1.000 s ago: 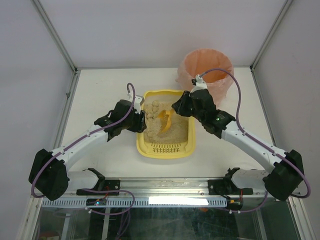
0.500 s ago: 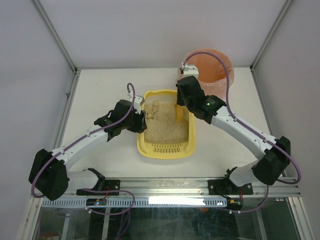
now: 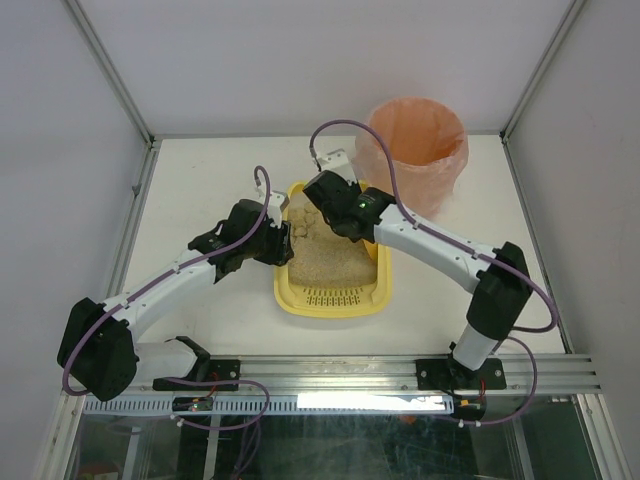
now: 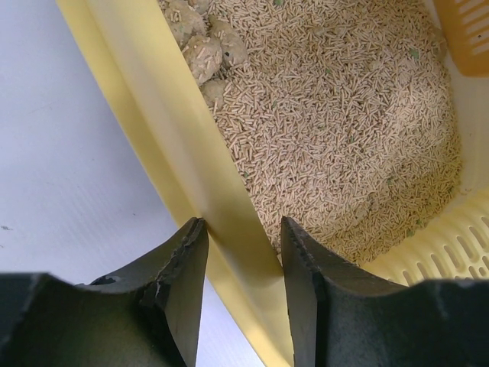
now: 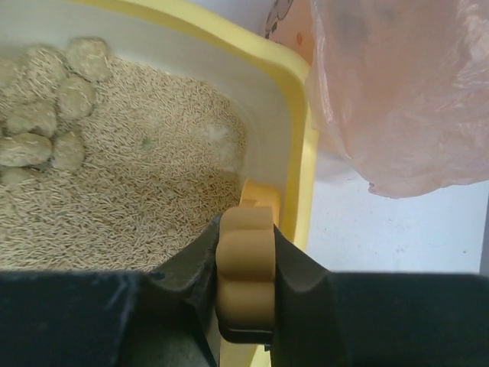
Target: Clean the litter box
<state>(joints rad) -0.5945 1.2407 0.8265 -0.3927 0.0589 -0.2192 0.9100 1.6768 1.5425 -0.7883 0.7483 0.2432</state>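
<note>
The pale-yellow litter box (image 3: 283,292) holds beige litter (image 4: 344,130) and several clumps (image 5: 46,115) at its far left; the clumps also show in the left wrist view (image 4: 205,47). My left gripper (image 3: 287,243) straddles the box's left wall (image 4: 229,206) and is shut on it. My right gripper (image 3: 350,218) is shut on the handle of the orange scoop (image 5: 246,267). The scoop reaches down into the litter beside the right wall (image 5: 294,153), and its slotted end shows in the left wrist view (image 4: 466,30). From above the scoop is mostly hidden under the gripper.
The round bin lined with a pink-orange bag (image 3: 415,150) stands at the back right, close to the box's far right corner; the bag (image 5: 397,92) hangs near the rim. The slotted grate (image 3: 330,297) is at the box's near end.
My right wrist has swung left from the bin side to over the far end of the box. The scoop went from mid-litter to the right wall. The left arm has not moved.
</note>
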